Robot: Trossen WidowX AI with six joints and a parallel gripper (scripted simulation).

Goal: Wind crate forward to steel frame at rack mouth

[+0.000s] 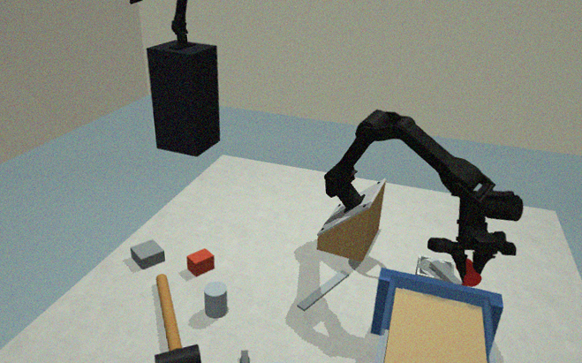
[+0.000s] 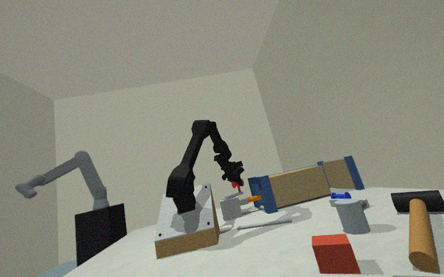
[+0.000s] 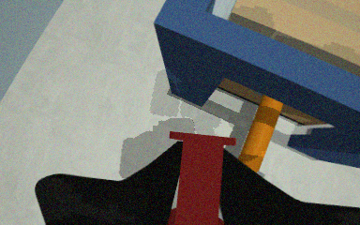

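One gripper, clamped on one red handle; one winch lies below it.

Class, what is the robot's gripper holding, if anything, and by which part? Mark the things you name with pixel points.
The gripper (image 1: 471, 271) (image 2: 237, 183) (image 3: 198, 148) holds the red handle (image 1: 472, 278) (image 2: 239, 188) (image 3: 202, 180) by its upright grip, one finger on each side.

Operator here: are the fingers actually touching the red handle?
Touching: in the wrist view, the dark fingers press against both sides of the red handle.
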